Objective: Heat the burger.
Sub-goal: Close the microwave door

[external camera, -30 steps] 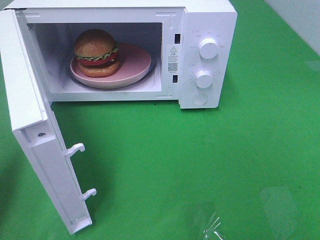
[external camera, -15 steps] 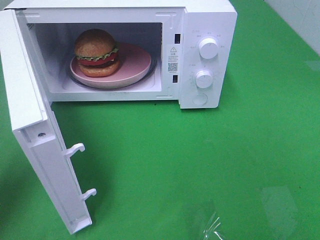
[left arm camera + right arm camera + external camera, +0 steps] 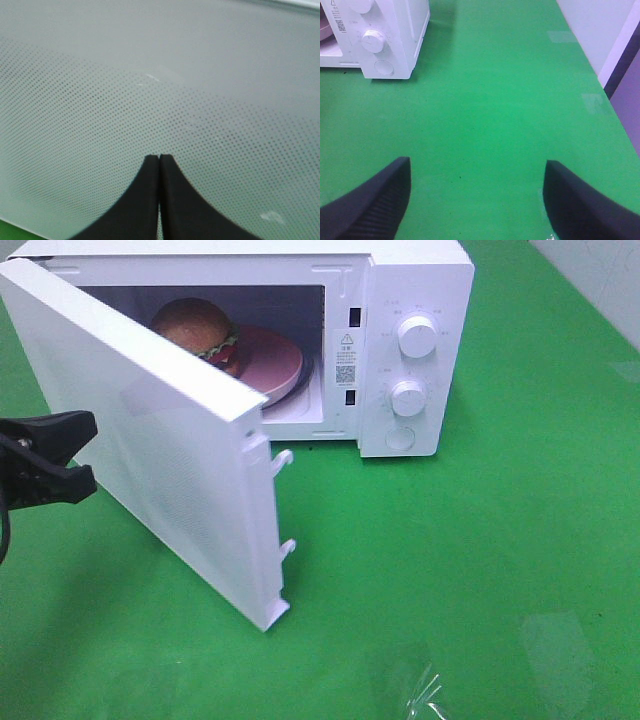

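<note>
Your left fingers (image 3: 60, 430), pressed together, are against the door (image 3: 170, 460), which has swung half shut. Beyond it the burger (image 3: 195, 325) sits on its plate (image 3: 275, 360) inside the microwave (image 3: 420, 280), so closing looks about half done. Your right fingers (image 3: 370, 200) hang spread over the desk (image 3: 495, 100).

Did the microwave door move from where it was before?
Yes. The door has swung partway shut, its free edge now nearer the control panel, half hiding the burger.
</note>
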`<state>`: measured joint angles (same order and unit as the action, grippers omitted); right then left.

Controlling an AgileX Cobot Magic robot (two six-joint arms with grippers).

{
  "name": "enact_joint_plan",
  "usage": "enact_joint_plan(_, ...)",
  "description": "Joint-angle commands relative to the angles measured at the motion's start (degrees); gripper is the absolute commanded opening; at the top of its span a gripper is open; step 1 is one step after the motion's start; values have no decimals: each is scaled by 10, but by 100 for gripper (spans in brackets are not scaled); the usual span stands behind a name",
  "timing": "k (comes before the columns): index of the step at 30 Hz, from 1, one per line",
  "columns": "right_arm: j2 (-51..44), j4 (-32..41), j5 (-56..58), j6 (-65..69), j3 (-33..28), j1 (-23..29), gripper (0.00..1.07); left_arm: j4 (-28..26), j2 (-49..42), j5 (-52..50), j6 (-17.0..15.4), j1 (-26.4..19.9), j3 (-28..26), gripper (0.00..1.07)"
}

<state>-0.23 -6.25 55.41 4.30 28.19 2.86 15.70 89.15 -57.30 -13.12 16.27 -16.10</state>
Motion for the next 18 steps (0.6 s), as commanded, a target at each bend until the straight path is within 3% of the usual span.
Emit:
enact_joint_plan(1,-16,-1,-4,-1,-1,-3,69,-42,11,-3,19,30,-18,0)
enact_joint_plan(10,-16,-1,-4,-1,-1,-3,69,-120,72,23,28,124,-103,0)
enact_joint_plan(18,-16,-1,-4,-1,-1,-3,69,-138,97,85,28,163,-172,0)
